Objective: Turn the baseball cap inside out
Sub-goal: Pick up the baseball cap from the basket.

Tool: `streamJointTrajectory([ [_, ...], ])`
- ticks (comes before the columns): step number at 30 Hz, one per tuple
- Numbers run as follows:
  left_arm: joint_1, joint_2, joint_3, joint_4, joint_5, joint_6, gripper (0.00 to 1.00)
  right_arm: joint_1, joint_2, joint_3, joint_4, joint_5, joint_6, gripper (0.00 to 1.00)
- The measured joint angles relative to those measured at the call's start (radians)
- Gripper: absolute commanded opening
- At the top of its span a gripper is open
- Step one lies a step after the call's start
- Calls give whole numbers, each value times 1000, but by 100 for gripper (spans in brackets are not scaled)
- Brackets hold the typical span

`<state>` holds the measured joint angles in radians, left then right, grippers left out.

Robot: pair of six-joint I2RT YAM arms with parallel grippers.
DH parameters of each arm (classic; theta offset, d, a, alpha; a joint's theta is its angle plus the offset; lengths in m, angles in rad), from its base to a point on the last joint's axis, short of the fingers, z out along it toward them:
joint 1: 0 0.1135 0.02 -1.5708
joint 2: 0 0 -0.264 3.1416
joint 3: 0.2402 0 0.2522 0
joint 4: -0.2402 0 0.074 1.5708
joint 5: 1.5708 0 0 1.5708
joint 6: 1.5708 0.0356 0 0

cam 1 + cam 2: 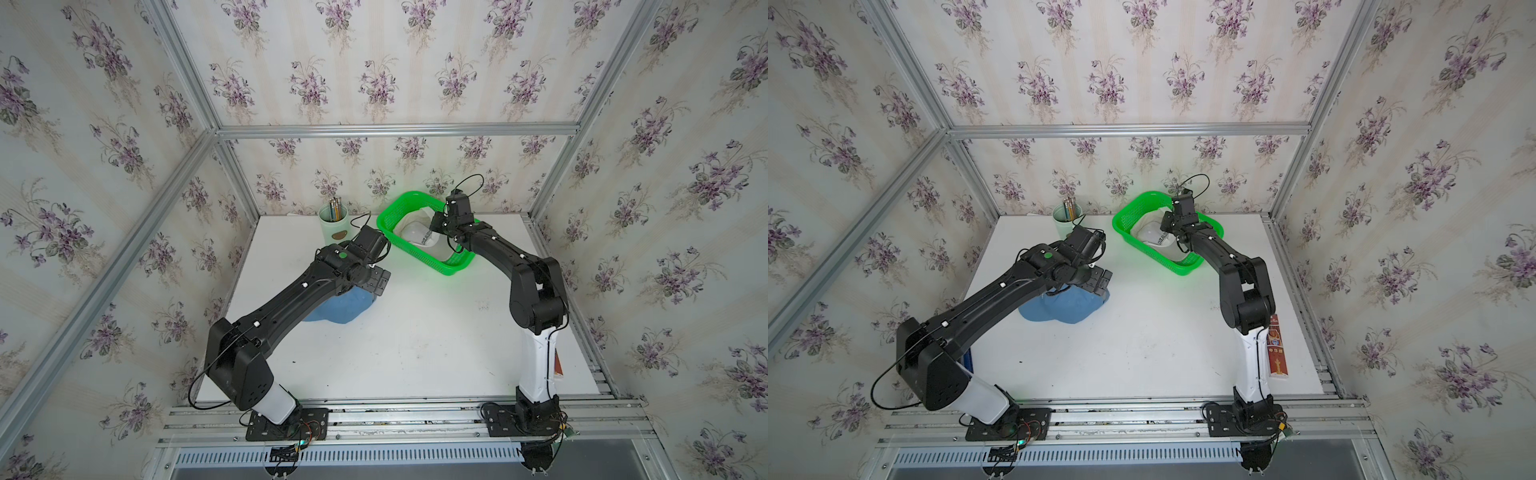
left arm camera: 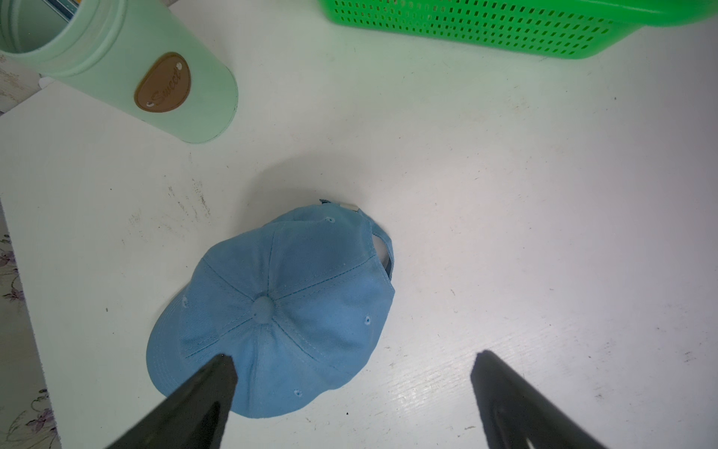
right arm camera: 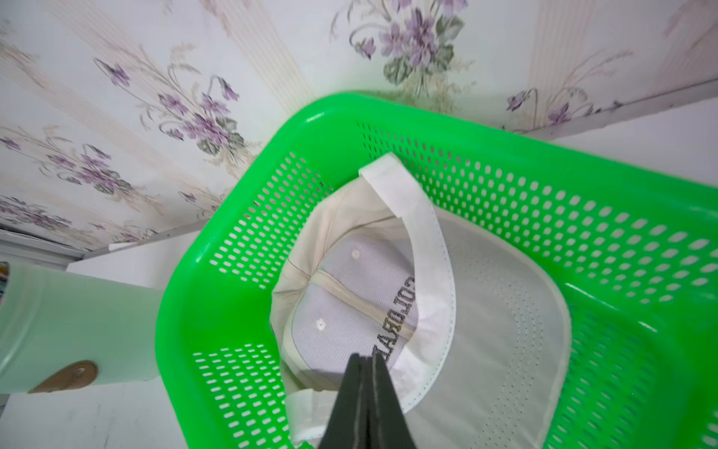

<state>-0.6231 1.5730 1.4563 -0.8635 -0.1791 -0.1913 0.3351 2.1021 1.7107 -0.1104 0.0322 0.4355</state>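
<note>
Blue cap (image 1: pixel 345 309) on table (image 1: pixel 415 353), not flipped yet
Both top views: parked crown-up under L arm (image 1: pixel 291 297). L wrist: left gripper (image 2: pixel 354 355) is held spread above it, prob. for a grab. R wrist: right gripper (image 3: pixel 363 357) is pressed shut, nothing seen pinched, over white cap (image 3: pixel 349 303) in green basket (image 3: pixel 427 112).

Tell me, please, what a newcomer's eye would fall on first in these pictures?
Most striking is the bright green basket at the back of the table, with a white cap lying opening-up inside it and the right gripper shut just over its lining. Next comes the blue cap, crown up on the table, with the left gripper open above it.
</note>
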Motion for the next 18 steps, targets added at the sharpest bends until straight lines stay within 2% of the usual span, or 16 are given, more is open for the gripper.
streamJointTrajectory([
  [2,0,2,6,0,0,0,99,-5,8,21,-16,2,-19,29],
  [3,0,6,10,0,1,-3,99,-6,24,46,-35,6,-30,39],
  [4,0,8,12,0,3,-3,99,-8,43,72,-54,8,-46,44],
  [6,0,10,13,-1,8,-8,99,-15,97,137,-100,13,-96,51],
  [10,0,9,13,-1,13,-11,99,-23,192,225,-178,57,-197,58],
  [12,0,9,13,-1,15,-10,99,-28,221,248,-202,82,-235,64],
  [18,0,9,12,-2,15,-10,99,-55,256,278,-219,118,-305,75],
])
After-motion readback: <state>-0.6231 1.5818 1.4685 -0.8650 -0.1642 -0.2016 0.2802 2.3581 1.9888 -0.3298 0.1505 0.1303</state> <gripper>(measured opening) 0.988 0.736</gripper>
